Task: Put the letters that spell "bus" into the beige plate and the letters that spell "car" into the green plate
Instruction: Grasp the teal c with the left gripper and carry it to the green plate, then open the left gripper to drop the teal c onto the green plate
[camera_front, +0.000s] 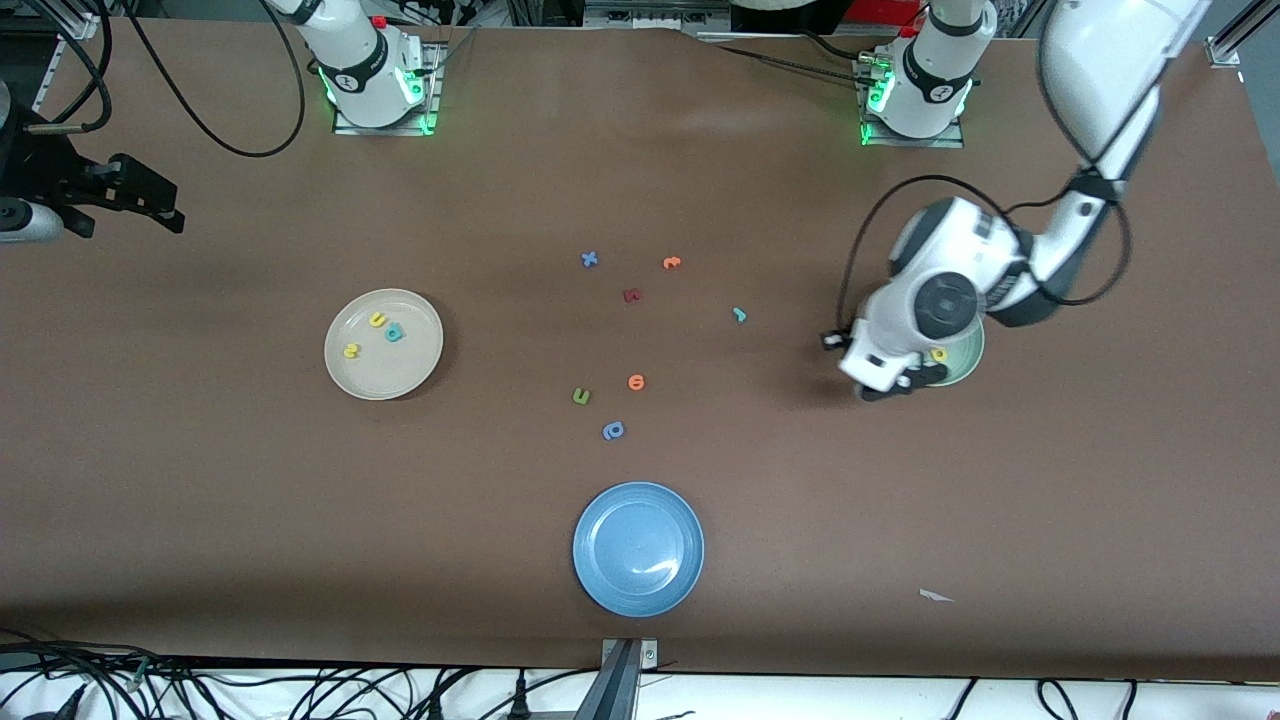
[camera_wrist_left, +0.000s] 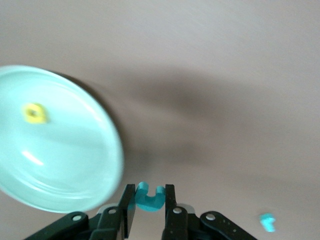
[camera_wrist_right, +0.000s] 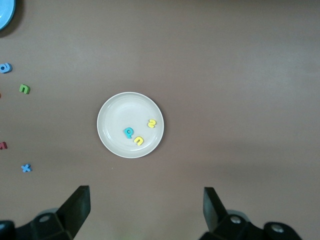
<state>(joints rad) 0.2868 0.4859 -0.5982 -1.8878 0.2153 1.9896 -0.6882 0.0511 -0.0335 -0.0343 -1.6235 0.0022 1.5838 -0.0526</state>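
The teal c (camera_wrist_left: 148, 196) sat pinched between the left gripper (camera_wrist_left: 149, 207) fingers, and the worry was plain: the gripper hung over bare table just beside the rim of the green plate (camera_wrist_left: 75, 170), not over the bowl of it. Had the fingers let go there, the c would likely have dropped onto the brown table (camera_front: 760, 520) short of the plate. The letter was also tiny and foam, held only by its edges, so a quick swing might have twisted it loose, or it might have clung to one pad on release.

The yellow a (camera_wrist_left: 35, 113) already lay in the green plate, and a low pass across the rim could have nudged the plate or flicked that letter out. The teal r (camera_front: 739, 315) lay on open table, nearer the middle than the green plate, with no gripper on it yet.

The left arm reached out from its base and bent down, wrist pointing at the table, its body covering much of the green plate in the front view, jaws nearly closed on the c.

The right gripper (camera_wrist_right: 145, 210) waited high over the table toward the right arm's end, jaws spread wide and holding nothing, looking straight down on the beige plate (camera_wrist_right: 112, 107). In it lay the teal b (camera_wrist_right: 129, 132), the yellow u (camera_wrist_right: 139, 141) and the yellow s (camera_wrist_right: 152, 123), so "bus" looked finished.
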